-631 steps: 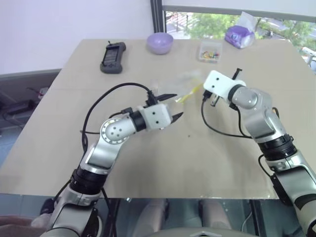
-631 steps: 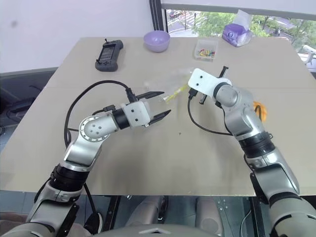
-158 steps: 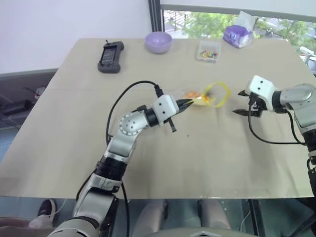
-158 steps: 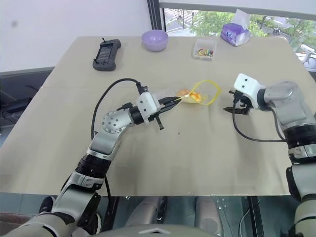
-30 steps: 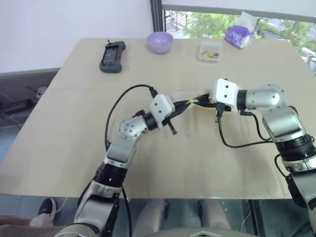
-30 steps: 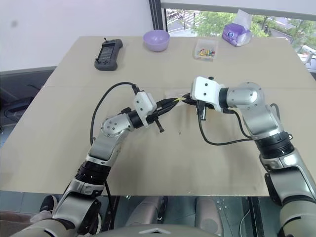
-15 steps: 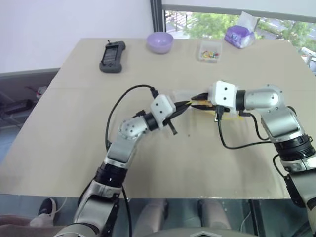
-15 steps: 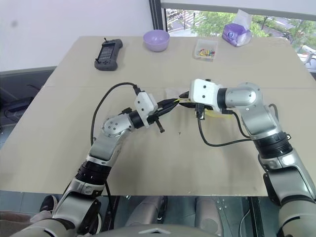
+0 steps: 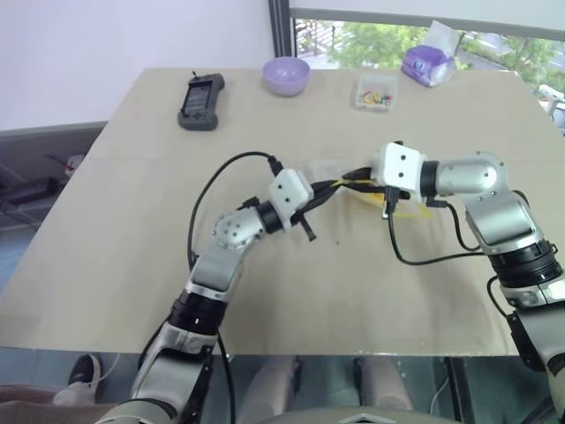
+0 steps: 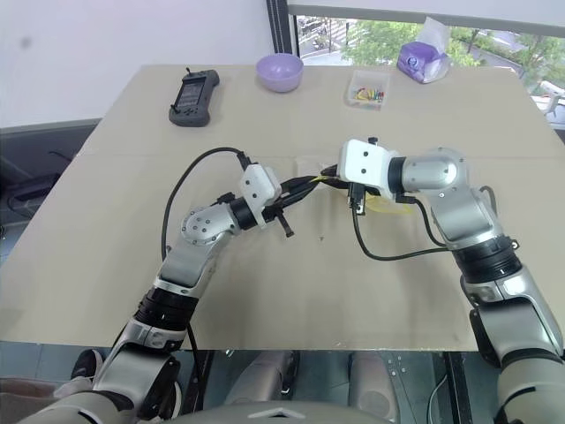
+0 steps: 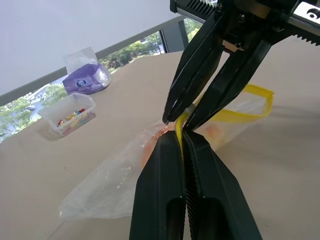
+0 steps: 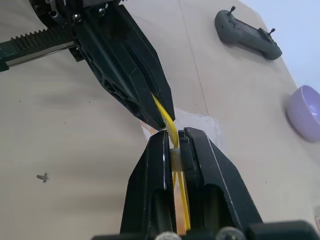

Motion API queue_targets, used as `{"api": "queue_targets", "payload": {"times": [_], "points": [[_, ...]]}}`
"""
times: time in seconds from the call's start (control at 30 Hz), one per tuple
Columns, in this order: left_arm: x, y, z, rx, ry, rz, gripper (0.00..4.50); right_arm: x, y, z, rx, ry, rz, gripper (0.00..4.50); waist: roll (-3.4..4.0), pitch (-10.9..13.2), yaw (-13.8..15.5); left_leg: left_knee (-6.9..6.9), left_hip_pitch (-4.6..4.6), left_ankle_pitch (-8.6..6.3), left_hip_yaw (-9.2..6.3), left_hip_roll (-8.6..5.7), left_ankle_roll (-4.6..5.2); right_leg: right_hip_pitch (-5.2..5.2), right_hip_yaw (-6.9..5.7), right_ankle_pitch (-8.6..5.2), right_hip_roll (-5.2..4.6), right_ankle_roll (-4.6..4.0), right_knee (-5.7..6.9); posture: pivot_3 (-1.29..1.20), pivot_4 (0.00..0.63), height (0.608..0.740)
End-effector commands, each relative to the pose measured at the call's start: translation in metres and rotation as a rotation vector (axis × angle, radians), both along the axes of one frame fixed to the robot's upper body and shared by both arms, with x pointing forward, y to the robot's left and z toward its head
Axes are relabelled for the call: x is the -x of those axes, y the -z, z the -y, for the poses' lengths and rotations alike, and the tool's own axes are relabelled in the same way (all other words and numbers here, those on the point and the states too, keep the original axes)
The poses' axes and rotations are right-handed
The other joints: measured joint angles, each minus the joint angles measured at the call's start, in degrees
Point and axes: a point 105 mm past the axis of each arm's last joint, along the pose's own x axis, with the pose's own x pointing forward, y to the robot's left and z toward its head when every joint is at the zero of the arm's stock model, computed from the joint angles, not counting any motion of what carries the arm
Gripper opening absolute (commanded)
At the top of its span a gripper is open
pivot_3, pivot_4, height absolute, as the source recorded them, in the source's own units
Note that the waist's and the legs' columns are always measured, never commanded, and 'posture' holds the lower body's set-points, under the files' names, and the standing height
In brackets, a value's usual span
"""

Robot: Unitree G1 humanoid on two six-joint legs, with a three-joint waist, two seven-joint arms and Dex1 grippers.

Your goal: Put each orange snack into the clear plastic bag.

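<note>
The clear plastic bag (image 11: 107,186) lies crumpled on the tan table, its yellow seal strip (image 11: 250,114) curling out in a loop. An orange snack (image 11: 214,133) shows faintly through the plastic. My left gripper (image 9: 338,185) is shut on the yellow strip at the bag's mouth. My right gripper (image 9: 353,179) meets it tip to tip from the opposite side. In the right wrist view its fingers (image 12: 155,165) are shut on the same strip. Both grippers sit over the middle of the table with the bag's mouth pinched between them.
A black controller (image 9: 201,102), a purple bowl (image 9: 286,76), a small clear box of coloured bits (image 9: 376,92) and a purple tissue packet (image 9: 429,64) stand along the table's far edge. Cables loop from both wrists over the table.
The yellow strip's loop now shows below my right gripper, as it did a second ago. Both arms have moved since the earliest pictures and are still now.
</note>
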Motion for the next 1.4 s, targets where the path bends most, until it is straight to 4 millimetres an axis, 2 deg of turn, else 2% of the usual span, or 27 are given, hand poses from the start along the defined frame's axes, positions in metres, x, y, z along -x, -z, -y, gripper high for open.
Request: {"api": "queue_targets", "payload": {"times": [0.03, 0.27, 0.5, 0.7, 0.83, 0.93, 1.1, 1.3, 1.4], "points": [[0.005, -0.011, 0.002, 0.004, 0.024, 0.051, 0.0, -0.007, -0.016, 0.008, -0.023, 0.048, 0.054, 0.28, 0.0, 0.0, 0.0, 0.0, 0.0, 0.0, 0.0, 0.0, 0.0, 0.0, 0.0, 0.0, 0.0, 0.0, 0.0, 0.0, 0.15, 0.74], [0.004, -0.012, -0.003, -0.003, 0.01, 0.055, 0.0, -0.011, -0.012, 0.018, -0.012, 0.082, 0.035, 0.28, 0.0, 0.0, 0.0, 0.0, 0.0, 0.0, 0.0, 0.0, 0.0, 0.0, 0.0, 0.0, 0.0, 0.0, 0.0, 0.0, 0.15, 0.74], [0.0, -0.013, -0.018, -0.024, -0.028, 0.06, 0.0, -0.013, -0.004, 0.033, 0.022, 0.126, 0.008, 0.28, 0.0, 0.0, 0.0, 0.0, 0.0, 0.0, 0.0, 0.0, 0.0, 0.0, 0.0, 0.0, 0.0, 0.0, 0.0, 0.0, 0.15, 0.74], [-0.01, -0.015, -0.04, -0.051, -0.094, 0.073, 0.0, -0.013, 0.005, 0.055, 0.075, 0.19, -0.031, 0.28, 0.0, 0.0, 0.0, -0.01, 0.0, 0.0, 0.0, 0.0, 0.0, 0.0, 0.0, 0.0, 0.0, 0.0, -0.01, 0.0, 0.15, 0.74], [-0.015, -0.018, -0.049, -0.061, -0.121, 0.082, 0.0, -0.012, 0.012, 0.078, 0.133, 0.261, -0.071, 0.28, 0.0, 0.0, 0.1, -0.01, 0.0, 0.0, 0.01, 0.0, 0.0, 0.0, 0.0, 0.0, 0.0, 0.0, -0.01, 0.0, 0.15, 0.74], [-0.015, -0.018, -0.05, -0.063, -0.121, 0.084, 0.0, -0.012, 0.013, 0.092, 0.158, 0.305, -0.089, 0.28, 0.0, 0.0, 0.1, -0.01, 0.0, 0.0, 0.01, 0.0, 0.0, 0.0, 0.01, 0.0, -0.01, 0.0, -0.02, 0.0, 0.15, 0.74], [-0.015, -0.017, -0.048, -0.064, -0.115, 0.084, 0.0, -0.011, 0.014, 0.102, 0.174, 0.336, -0.111, 0.28, 0.0, 0.0, 0.0, -0.02, 0.0, 0.0, 0.03, 0.0, 0.0, 0.0, 0.02, 0.0, 0.0, 0.0, -0.01, 0.0, 0.15, 0.74], [-0.015, -0.017, -0.046, -0.062, -0.107, 0.086, 0.0, -0.01, 0.012, 0.103, 0.154, 0.343, -0.113, 0.28, 0.0, 0.0, 0.0, -0.03, 0.0, 0.0, 0.04, 0.01, 0.0, 0.0, 0.02, 0.0, -0.01, 0.0, -0.02, 0.0, 0.15, 0.74], [-0.014, -0.019, -0.042, -0.055, -0.097, 0.094, 0.0, -0.016, 0.004, 0.101, 0.127, 0.357, -0.069, 0.28, 0.0, 0.0, 0.0, -0.03, 0.0, 0.0, 0.03, 0.01, 0.0, 0.0, 0.01, 0.0, 0.0, 0.0, -0.01, 0.0, 0.15, 0.74]]}}
